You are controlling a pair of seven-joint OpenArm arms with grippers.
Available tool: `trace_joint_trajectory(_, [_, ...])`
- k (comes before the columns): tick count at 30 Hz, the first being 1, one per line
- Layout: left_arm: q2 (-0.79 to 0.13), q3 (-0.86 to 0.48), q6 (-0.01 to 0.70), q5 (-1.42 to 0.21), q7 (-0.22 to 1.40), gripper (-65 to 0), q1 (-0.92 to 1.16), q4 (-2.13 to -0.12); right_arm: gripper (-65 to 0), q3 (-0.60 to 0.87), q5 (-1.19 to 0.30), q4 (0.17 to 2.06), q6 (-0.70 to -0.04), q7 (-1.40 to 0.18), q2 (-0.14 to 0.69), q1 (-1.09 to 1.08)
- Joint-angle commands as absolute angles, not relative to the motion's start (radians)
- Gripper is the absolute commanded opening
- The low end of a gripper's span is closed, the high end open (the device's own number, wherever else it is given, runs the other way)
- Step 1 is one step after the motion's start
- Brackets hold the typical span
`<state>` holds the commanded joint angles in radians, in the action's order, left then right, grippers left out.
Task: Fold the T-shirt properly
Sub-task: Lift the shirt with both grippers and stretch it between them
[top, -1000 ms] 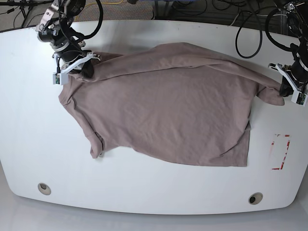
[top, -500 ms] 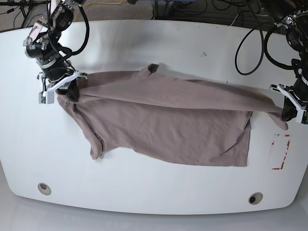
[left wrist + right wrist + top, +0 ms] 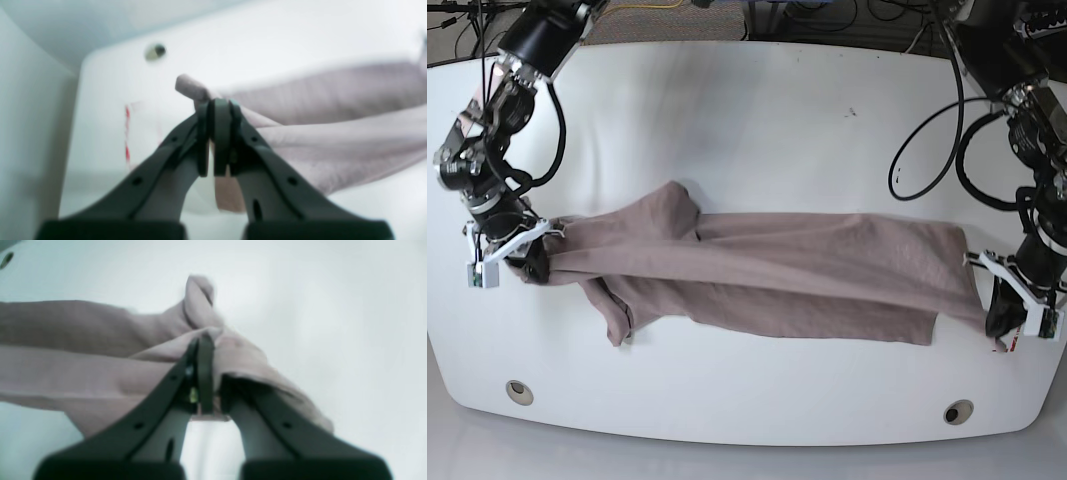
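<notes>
T-shirt [image 3: 767, 275] betw. both end effectors

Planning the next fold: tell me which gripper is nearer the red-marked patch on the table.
Left. The left gripper holds the T-shirt right beside the red marks; the right gripper is across the table.

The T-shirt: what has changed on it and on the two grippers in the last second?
Both grippers, the left gripper and the right gripper, carried the far edge of the T-shirt toward the near side of the table, folding it over into a narrower band. Both stayed clamped on the cloth. The near hem barely shifted.
</notes>
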<state>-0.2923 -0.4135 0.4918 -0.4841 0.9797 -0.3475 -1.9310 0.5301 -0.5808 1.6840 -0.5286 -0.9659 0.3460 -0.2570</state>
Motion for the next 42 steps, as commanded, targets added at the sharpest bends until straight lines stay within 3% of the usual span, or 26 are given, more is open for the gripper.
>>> trace_joint_trajectory(4, [-0.292, -0.384, 0.481, -0.452, 0.980, -65.0, -0.464, -1.899, -64.8, 0.470, -0.582, 1.580, -0.545, -0.966, 0.409, -0.394])
trace_joint_trajectory(12, [-0.308, -0.375, 0.533, -0.374, 1.027, -65.0, -0.748, -1.902, -64.8, 0.312, -0.585, 1.489, -0.570, -0.972, 0.524, -0.687])
trace_joint_trajectory(24, [-0.343, -0.334, 0.582, -0.340, 1.148, -65.0, -1.044, -1.903, -64.8, 0.157, -0.585, 1.425, -0.630, -1.013, 0.624, -0.987])
trace_joint_trajectory(30, [-0.341, -0.329, 0.584, -0.343, 1.162, -65.0, -1.010, -1.926, -64.8, 0.151, -0.610, 1.451, -0.634, -1.026, 0.654, -0.986])
trace_joint_trajectory(36, [-0.341, -0.335, 0.587, -0.346, 1.162, -65.0, -0.868, -1.954, -64.8, 0.209, -0.707, 1.492, -0.647, -1.043, 0.697, -0.829])
trace_joint_trajectory(42, [-0.337, -0.417, 0.676, -0.346, 1.162, -65.0, -0.661, -1.989, -64.8, 0.363, -0.765, 1.583, -0.641, -1.047, 0.696, -0.536])
